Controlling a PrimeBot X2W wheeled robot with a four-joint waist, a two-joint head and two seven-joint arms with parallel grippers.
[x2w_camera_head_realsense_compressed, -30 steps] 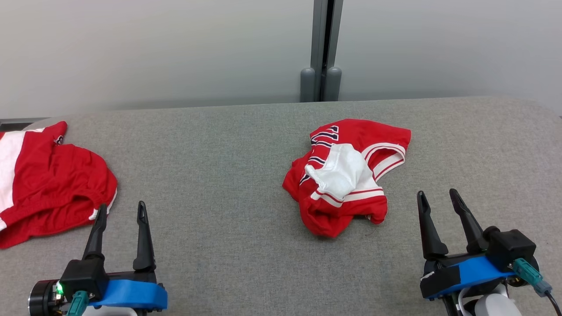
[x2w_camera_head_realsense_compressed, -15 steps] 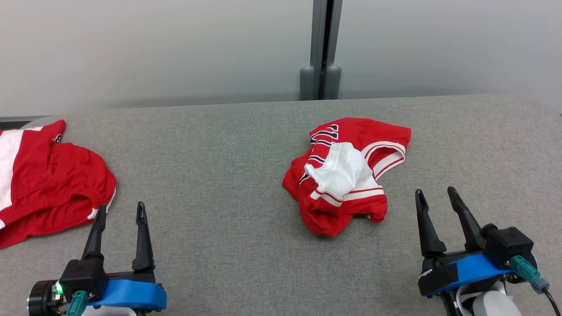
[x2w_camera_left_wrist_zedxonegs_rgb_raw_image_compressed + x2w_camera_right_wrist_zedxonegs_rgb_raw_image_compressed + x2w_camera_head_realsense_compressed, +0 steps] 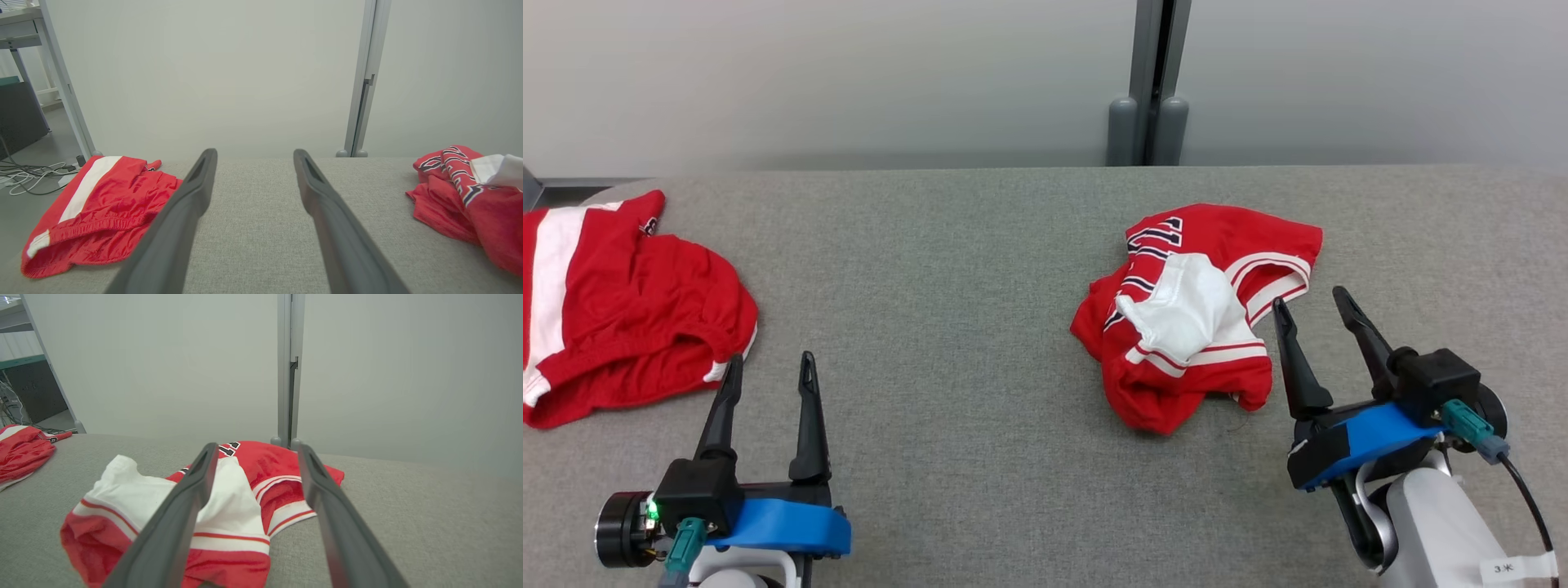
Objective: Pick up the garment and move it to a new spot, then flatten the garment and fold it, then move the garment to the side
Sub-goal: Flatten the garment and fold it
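Observation:
The garment (image 3: 1192, 318) is a crumpled red piece with white panels and dark lettering, lying on the grey table (image 3: 947, 261) right of centre. My right gripper (image 3: 1308, 297) stands open just off its right edge, fingers pointing along the striped hem without touching it. In the right wrist view the garment (image 3: 237, 506) lies under and between the spread fingers of the gripper (image 3: 257, 445). My left gripper (image 3: 772, 358) is open and empty at the lower left, far from the garment. The left wrist view has the gripper (image 3: 254, 152) over bare table and the garment (image 3: 461, 192) at the right edge.
A second red garment (image 3: 629, 310) with a white stripe lies at the table's left end, close to my left fingertips; the left wrist view has it (image 3: 110, 204) at the left. A grey wall with a vertical post (image 3: 1149, 122) runs behind the table's far edge.
The head camera has shifted, so the whole picture has slid. My right gripper has moved forward and left, up to the garment's right edge. The left gripper has stayed put.

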